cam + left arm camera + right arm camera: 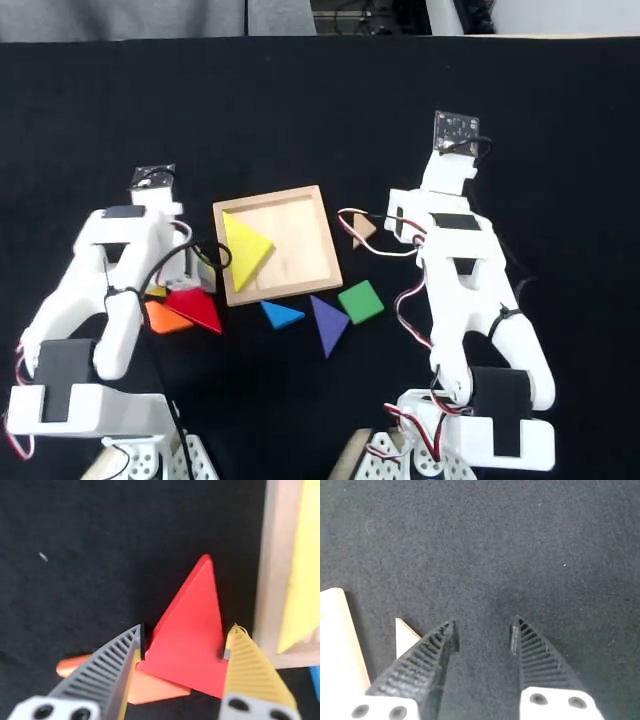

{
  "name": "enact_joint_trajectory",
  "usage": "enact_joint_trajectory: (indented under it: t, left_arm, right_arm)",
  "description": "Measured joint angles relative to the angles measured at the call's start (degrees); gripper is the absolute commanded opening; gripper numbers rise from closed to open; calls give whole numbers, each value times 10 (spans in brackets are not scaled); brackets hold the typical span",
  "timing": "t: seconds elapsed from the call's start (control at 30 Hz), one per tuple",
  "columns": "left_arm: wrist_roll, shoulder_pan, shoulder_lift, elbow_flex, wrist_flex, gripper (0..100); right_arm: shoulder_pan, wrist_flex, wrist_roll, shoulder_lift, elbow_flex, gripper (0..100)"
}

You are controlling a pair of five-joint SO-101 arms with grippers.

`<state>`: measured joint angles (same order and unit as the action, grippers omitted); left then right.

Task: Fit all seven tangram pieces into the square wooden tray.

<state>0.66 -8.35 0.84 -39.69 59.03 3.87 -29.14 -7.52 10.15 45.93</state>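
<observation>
In the high view we see the square wooden tray at the centre of the desk, with a yellow triangle lying in its left half. At its lower left, the left end effector straddles the red triangle with its fingers part open, over an orange piece. A blue triangle, purple triangle and green square lie below the tray. The right end effector hangs partly open and empty beside a tan triangle, right of the tray.

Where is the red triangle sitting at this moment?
In the high view, the red triangle sits just off the near-left corner of the wooden tray, overlapping the orange piece, between the fingers of the left hand.
</observation>
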Motion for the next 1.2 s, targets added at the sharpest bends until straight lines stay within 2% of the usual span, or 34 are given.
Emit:
enact_joint_trajectory:
  t: [0.27, 0.47, 0.6, 0.67, 0.73, 0.83, 0.97, 1.07, 1.2]
  left_arm:
    - [-94, -98, -1, 76, 4, 268]
    - [-106, -105, -1, 168, 42, 269]
    - [-106, -72, -1, 205, 174, 252]
    - [-106, -33, -3, 208, 260, 188]
    - [-114, -14, -3, 201, 292, 109]
    - [-186, -10, -3, 181, 295, 24]
    - [-324, 8, -19, 126, 295, 50]
    - [-350, 4, -45, 106, 275, 41]
    - [-389, -43, -70, 106, 280, 30]
  right_arm:
    - [-4, 0, 0, 0, 0, 177]
    - [-7, 0, 0, 0, 0, 177]
    - [-7, 0, 0, 0, 0, 177]
    - [-7, 0, 6, 0, 0, 177]
    - [-7, 0, 11, 0, 0, 177]
    - [-7, 0, 13, 0, 0, 177]
    - [-7, 0, 16, 0, 6, 177]
    - [-7, 0, 16, 0, 6, 177]
    - [-7, 0, 16, 0, 6, 177]
